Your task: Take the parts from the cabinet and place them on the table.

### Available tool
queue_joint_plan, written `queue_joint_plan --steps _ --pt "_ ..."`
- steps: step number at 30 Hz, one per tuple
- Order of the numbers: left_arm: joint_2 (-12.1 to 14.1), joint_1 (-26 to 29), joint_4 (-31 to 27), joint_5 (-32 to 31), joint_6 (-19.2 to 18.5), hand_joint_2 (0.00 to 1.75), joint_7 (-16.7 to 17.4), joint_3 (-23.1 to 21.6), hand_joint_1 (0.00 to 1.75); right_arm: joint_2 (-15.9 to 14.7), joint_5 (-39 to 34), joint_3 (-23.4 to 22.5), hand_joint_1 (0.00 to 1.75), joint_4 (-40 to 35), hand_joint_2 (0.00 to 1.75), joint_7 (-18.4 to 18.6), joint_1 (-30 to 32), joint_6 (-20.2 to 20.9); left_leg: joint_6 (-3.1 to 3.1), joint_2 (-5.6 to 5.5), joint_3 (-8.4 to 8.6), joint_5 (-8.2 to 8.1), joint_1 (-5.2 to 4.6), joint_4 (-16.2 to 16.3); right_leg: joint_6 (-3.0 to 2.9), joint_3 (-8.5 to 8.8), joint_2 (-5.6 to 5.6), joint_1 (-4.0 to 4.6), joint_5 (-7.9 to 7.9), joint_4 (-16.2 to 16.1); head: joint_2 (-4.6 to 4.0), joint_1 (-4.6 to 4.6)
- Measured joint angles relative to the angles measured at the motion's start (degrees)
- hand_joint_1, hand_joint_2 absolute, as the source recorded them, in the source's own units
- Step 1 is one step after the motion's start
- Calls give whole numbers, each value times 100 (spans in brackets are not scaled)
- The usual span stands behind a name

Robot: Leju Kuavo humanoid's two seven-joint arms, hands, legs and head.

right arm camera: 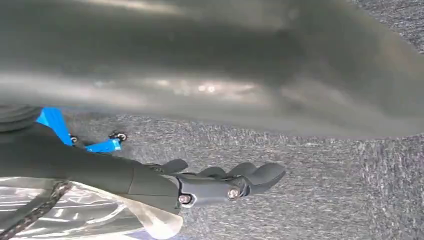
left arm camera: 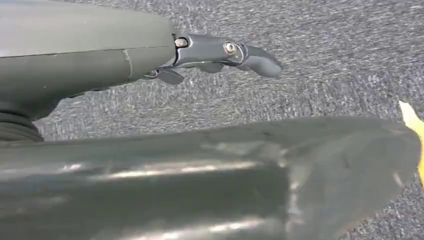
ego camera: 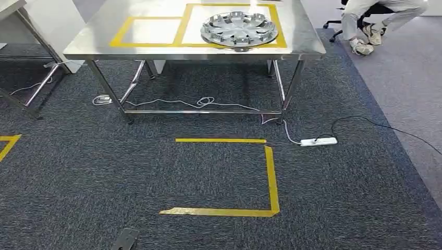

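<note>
One steel table (ego camera: 104,44), largest item, stands ahead across the dark carpet (ego camera: 104,177), its top marked with two yellow-taped rectangles; the right-hand rectangle (ego camera: 279,31) holds one silver wheel cover (ego camera: 238,28), lying flat inside the tape, while the left-hand rectangle (ego camera: 121,34) encloses bare tabletop. Cabinet: no entry (presumably off to a side or behind, so a turn would come first). Floor marking: one open square of yellow tape (ego camera: 271,177) just short of the table. White power strip (ego camera: 318,141) with trailing cable beside the table's right leg. Left hand (left arm camera: 220,52) hangs over carpet, fingers loosely extended, grasping nothing; right hand (right arm camera: 225,182) likewise, fingers slack and empty. Both hands lie well below and apart from the tabletop; judged equally placed, neither nearer a part.
</note>
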Motion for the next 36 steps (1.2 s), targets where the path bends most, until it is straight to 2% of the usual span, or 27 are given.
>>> queue_joint_plan --steps 11,12,13,15,16,17,18,20,21,22,23,24,25,26,27,28,29,30,31,32,33,35,36 --pt "0 -11 0 20 -7 0 20 7 0 0 -4 4 0 0 0 11 -4 11 0 0 0 0 0 0 1 0 0 0 1 0 2 0" --pt "0 -11 0 41 -13 0 20 9 0 0 -4 4 0 0 0 11 -4 9 10 0 -7 -10 -4 18 10 2 0 -16 8 -15 2 0" --pt "9 -14 0 57 -31 0 31 20 0 0 -2 4 0 0 0 13 -5 9 81 -9 -16 -24 -29 46 60 7 -11 -37 26 -30 2 -7" --pt "9 -16 0 59 -37 0 39 33 0 0 -4 7 0 0 0 13 -5 4 119 -12 -3 -4 -37 11 91 26 -13 -33 46 -73 2 0" --pt "2 -17 0 57 -37 0 39 33 0 0 -4 7 0 0 0 11 -10 2 137 -9 47 63 9 -135 111 54 -14 2 37 -81 2 -2" --pt "-4 -22 0 55 -35 0 39 33 0 -9 -7 9 0 0 0 11 -13 0 129 4 91 114 32 -216 105 31 -2 -14 -61 1 2 4" --pt "-4 -31 0 57 -33 0 37 35 0 -17 -7 11 0 0 0 9 -18 -4 173 10 87 143 45 -263 105 -108 4 -5 -291 272 2 22" --pt "-9 -32 0 55 -33 0 39 35 0 -20 -9 17 0 0 0 11 -17 -2 173 12 41 157 49 -256 141 -536 4 -25 -761 1183 2 22" --pt "-22 -25 0 55 -33 0 39 35 0 -20 -11 26 0 0 0 11 -7 -2 165 14 24 162 48 -252 163 -712 4 -34 -884 1544 2 15" --pt "-22 -21 0 57 -33 0 39 37 0 -20 -11 33 0 0 0 13 4 -2 151 14 6 170 49 -243 181 -766 3 -45 -857 1647 0 20" --pt "-22 -20 0 57 -33 0 39 37 0 -22 -11 37 0 0 0 13 11 -2 142 13 -9 174 59 -225 204 -679 -1 -65 -681 1472 0 17" --pt "-26 -20 0 55 -33 0 39 37 0 -41 -11 39 0 0 0 13 9 -2 123 11 -26 172 74 -193 219 -462 -2 -85 -413 1039 2 20" --pt "-33 -22 0 57 -33 0 39 37 0 -46 -11 42 0 0 0 11 1 -2 78 9 -53 154 95 -132 250 -173 -6 -112 -149 468 2 20" --pt "-31 -26 0 55 -33 0 39 37 0 -48 -11 44 0 0 0 11 -12 -2 27 9 -89 129 89 -48 277 52 -9 -143 -41 13 0 26" --pt "-20 -26 0 55 -31 0 39 39 0 -46 -11 46 0 0 0 13 -26 2 -36 1 -117 102 65 14 197 3 41 -89 -57 48 2 28" --pt "-22 -28 0 55 -31 0 39 39 0 -46 -11 48 0 0 0 15 -25 0 -62 -3 -125 108 62 29 101 -16 40 -93 -40 68 2 -18" --pt "-26 -26 0 52 -31 0 39 39 0 -46 -9 48 0 0 0 17 -14 2 -83 -4 -124 125 68 27 77 -32 39 -84 -31 79 2 -13" --pt "-24 -21 0 52 -28 0 39 42 0 -46 -11 48 0 0 0 24 -8 2 -121 -4 -120 154 85 9 33 -39 41 -66 -24 94 2 -11" --pt "-22 -13 0 52 -24 0 39 46 0 -46 -11 48 0 2 0 24 -5 0 -144 -6 -128 166 94 27 -28 -61 34 -94 18 77 2 -11" --pt "-15 -7 0 52 -24 0 39 55 0 -46 -11 50 0 2 0 26 -10 0 -175 -11 -163 61 103 93 -81 -58 5 -106 51 68 2 -13" --pt "-17 -7 0 52 -20 0 39 63 0 -46 -11 50 0 0 0 26 -11 -2 -214 -10 -248 -198 106 341 -118 -37 6 -109 73 68 2 -46" --pt "-17 -12 0 50 -20 0 18 87 0 -46 -15 52 0 0 0 22 -5 -11 -267 -9 -567 -737 140 1243 -143 -101 0 -96 109 77 0 -66" --pt "-17 -4 0 46 -15 0 -7 90 0 -48 -15 52 0 0 0 22 6 -11 -278 -9 -701 -909 151 1668 -144 -125 -6 -89 120 81 2 -63"
